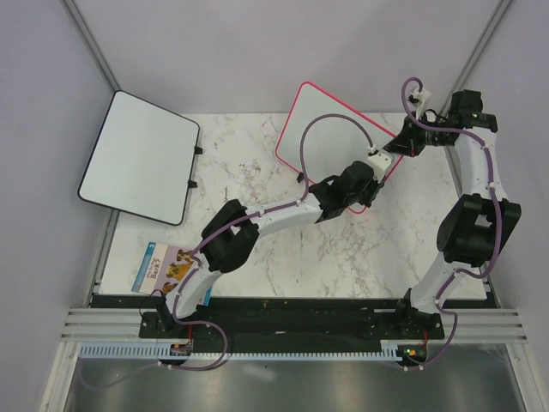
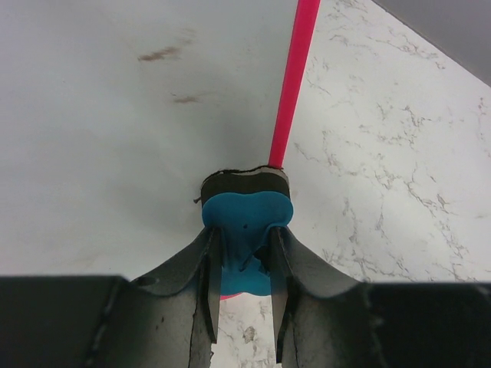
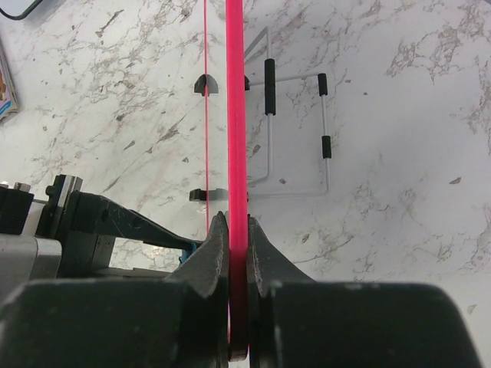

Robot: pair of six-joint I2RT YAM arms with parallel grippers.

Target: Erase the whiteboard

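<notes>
I see the whiteboard [image 1: 330, 129] tilted up at the far right of the table [image 1: 360, 266]; my right gripper [image 3: 238, 230] pinches its pink frame; my left gripper [image 2: 245, 234] squeezes a blue eraser [image 2: 245, 203] against its face

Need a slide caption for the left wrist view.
Left fingers hold a blue eraser against the pink-framed whiteboard.

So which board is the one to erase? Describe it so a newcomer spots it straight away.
Start at the marble table and look along its far edge, right of centre. The whiteboard is there, with the right tool clamped on its edge. Its pink frame sets it apart from the black-framed board at far left.
</notes>
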